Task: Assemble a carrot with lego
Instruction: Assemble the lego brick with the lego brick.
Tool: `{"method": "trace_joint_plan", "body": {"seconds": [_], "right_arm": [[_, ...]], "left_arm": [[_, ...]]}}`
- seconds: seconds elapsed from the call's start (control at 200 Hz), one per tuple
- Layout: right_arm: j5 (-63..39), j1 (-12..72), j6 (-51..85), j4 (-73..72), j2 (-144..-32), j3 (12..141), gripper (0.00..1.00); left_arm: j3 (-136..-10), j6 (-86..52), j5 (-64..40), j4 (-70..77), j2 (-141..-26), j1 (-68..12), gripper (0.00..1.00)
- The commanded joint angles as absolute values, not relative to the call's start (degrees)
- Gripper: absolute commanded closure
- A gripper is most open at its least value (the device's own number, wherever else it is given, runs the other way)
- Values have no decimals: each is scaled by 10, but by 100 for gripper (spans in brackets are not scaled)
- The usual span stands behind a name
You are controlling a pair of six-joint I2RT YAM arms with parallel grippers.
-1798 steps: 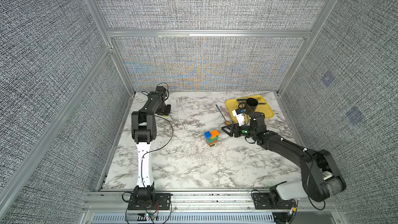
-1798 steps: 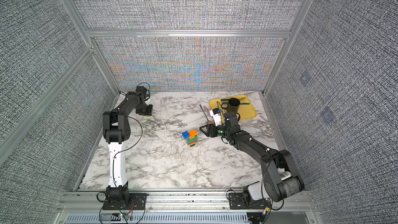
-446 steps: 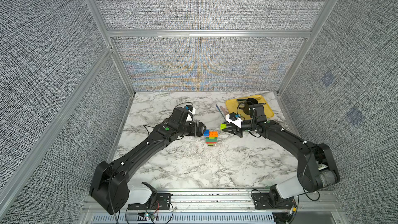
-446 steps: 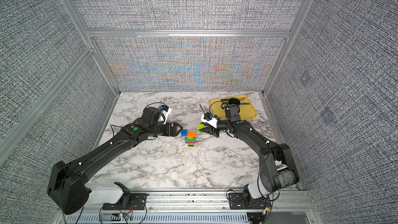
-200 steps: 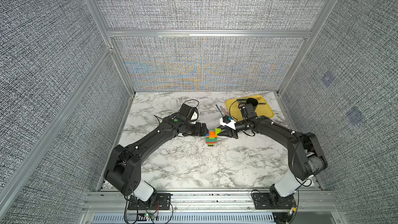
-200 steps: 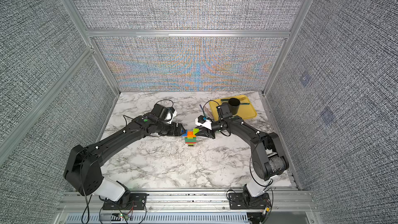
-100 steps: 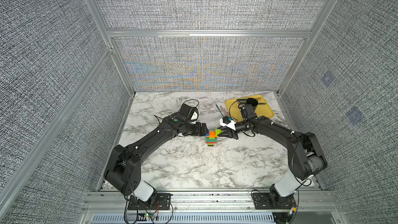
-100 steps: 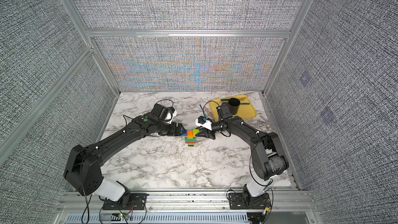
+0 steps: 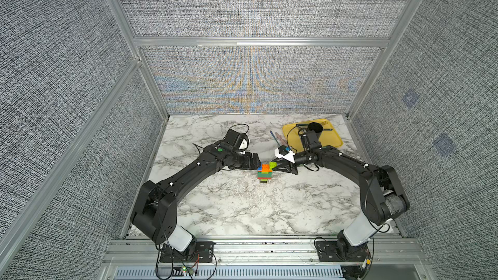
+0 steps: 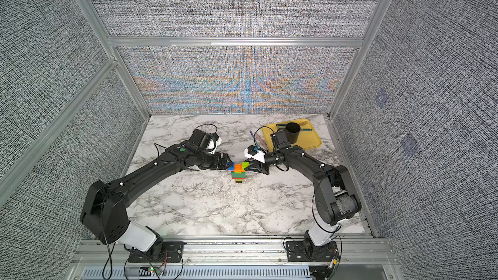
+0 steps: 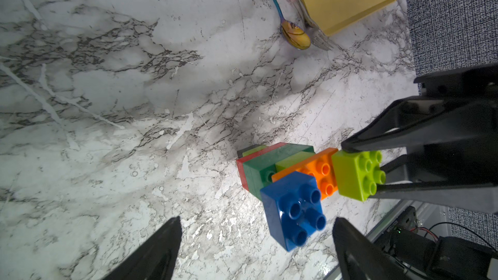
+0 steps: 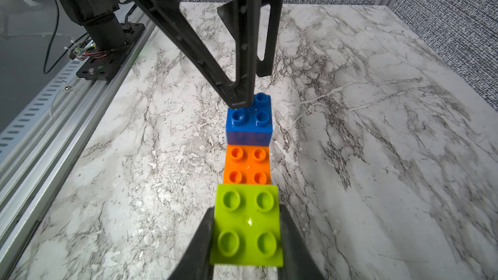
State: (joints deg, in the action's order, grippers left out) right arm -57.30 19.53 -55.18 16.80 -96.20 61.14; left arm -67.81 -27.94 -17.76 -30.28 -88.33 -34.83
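1. While the right tool (image 12: pixel 245 208) has its jaws pinching the lime brick (image 12: pixel 248 224) by two opposite sides, studs up, that brick sits hard against the bare orange studs (image 12: pixel 247 165). I cannot tell whether it is clicked down yet.
2. The brick should go on flat and square to the orange layer, and the push should be straight down. A slanted push would, I reckon, lever the whole stack over.
3. The left tool (image 11: pixel 256 218) is spread wide. In the right wrist view, one of its fingers (image 12: pixel 244 76) looks to rest on a top corner of the blue brick (image 12: pixel 249 125). That seems a sensible brace, with weight bearing down there as the lime brick is pressed home.
4. The carrot (image 9: pixel 265 174) stands mid-tabletop (image 9: pixel 242 206) between the two tools. It seems to stand on its narrow black end with the wide end up, so I would judge it top-heavy and easy to tip.
5. The right jaws should open only once the brick is seated, and open fully before the tool backs away, so the brick is not dragged off.
6. The yellow tray (image 9: pixel 332 138) with the black mug (image 9: pixel 315 127), and the spoon (image 11: pixel 295 36) beside it, lie well apart and out of the way.
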Motion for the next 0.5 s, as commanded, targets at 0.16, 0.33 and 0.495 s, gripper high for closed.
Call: {"method": "trace_joint_plan", "body": {"seconds": [0.16,0.33,0.495], "right_arm": [[-563,199,-541,166,-958,606,89],[-557,200,-537,166,-957,607,90],[-553,201,-532,164,-954,603,89]], "left_arm": [[-684,-283,-178,-294,-890,-348,9],[-683,-283,-172,-289,-897,-348,9],[-681,-282,-169,-287,-903,-347,9]]}}
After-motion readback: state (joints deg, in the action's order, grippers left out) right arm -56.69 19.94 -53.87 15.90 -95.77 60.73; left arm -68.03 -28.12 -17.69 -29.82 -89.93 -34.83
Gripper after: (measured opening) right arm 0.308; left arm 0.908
